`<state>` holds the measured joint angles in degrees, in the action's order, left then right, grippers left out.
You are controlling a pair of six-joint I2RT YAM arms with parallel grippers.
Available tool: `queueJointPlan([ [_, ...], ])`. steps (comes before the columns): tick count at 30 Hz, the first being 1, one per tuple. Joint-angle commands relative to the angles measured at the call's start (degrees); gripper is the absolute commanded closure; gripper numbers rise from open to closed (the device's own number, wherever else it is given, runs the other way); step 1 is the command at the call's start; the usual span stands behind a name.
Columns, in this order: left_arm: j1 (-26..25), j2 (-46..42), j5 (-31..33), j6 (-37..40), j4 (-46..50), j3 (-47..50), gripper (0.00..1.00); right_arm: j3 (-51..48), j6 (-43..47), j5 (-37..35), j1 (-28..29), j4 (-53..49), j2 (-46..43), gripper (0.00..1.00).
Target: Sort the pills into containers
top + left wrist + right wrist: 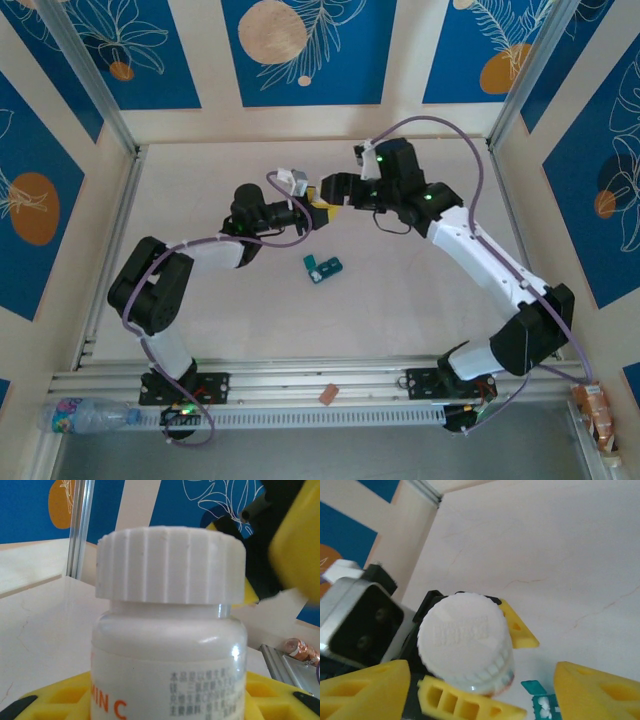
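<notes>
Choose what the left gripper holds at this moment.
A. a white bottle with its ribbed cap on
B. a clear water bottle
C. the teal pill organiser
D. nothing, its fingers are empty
A: in the left wrist view the white bottle, its ribbed cap on, sits between the yellow fingers of the left gripper, while the teal pill organiser lies apart on the table.

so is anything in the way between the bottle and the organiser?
No: the cap is on the bottle, which the left gripper holds. The right gripper is open, a finger on either side of the cap, not touching. Nothing visible lies on the table between bottle and organiser.
</notes>
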<state>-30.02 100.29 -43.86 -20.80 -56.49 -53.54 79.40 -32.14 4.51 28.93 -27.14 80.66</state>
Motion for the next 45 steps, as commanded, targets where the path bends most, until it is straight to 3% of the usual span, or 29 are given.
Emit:
queueJointPlan([
  [1,-0.1,-1.9,-0.6,1.0,-0.8,-1.5,1.0,0.8,5.2,9.8,-2.9,-1.3,-5.1,0.21],
  [8,-0.1,-2.0,-3.8,-0.3,-0.9,-2.1,1.0,6.8,13.8,18.4,-7.5,-5.9,-0.9,0.21],
  [17,-0.2,-2.7,-5.8,-1.1,-0.7,-2.1,1.0,11.6,14.5,21.2,-6.6,-6.3,6.5,0.21],
  [23,-0.1,-2.7,-6.1,-1.2,-0.6,-2.2,1.0,12.3,15.8,20.6,-4.7,-7.7,8.4,0.26],
  [26,-0.1,-2.8,-6.2,-1.1,-0.6,-2.1,1.0,12.2,16.0,20.5,-4.4,-7.9,8.8,0.33],
  [30,-0.1,-2.9,-6.2,-1.1,-0.5,-2.2,1.0,12.2,15.5,20.4,-4.2,-8.0,9.4,0.55],
  [33,-0.2,-3.0,-6.2,-1.1,-0.5,-2.2,1.0,12.0,14.7,19.8,-3.9,-8.5,9.6,0.63],
  [37,-0.1,-3.1,-5.7,-1.1,-0.5,-2.2,1.0,9.7,12.2,15.1,-1.2,-7.7,8.2,0.65],
  [42,-0.1,-3.5,-3.8,-0.4,0.0,-2.0,1.0,6.3,2.9,-1.3,5.0,-7.7,6.5,0.66],
  [45,-0.1,-3.7,-3.4,-0.1,0.4,-2.0,1.0,5.6,-2.0,-6.4,7.6,-7.7,7.0,0.65],
])
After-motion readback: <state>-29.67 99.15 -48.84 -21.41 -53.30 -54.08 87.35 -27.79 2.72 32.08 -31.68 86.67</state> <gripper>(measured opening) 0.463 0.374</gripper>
